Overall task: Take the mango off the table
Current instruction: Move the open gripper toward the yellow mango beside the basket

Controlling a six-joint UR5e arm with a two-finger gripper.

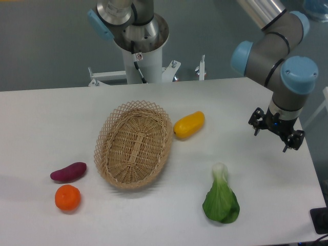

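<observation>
Clearly we have not reached the mango [189, 125] yet: it lies on the white table [46, 118], just beside the right rim of the wicker basket [134, 144], its long axis tilted from lower left up to upper right. Our gripper [276, 134] hangs over the table's right side, well apart from the fruit, which lies to the left of the fingers in this view and slightly higher in the frame. The fingers look spread and hold nothing, though they are small here and we cannot judge how wide. We judge the coming move needs a sideways traverse toward the basket, then closing across the mango's short width.
</observation>
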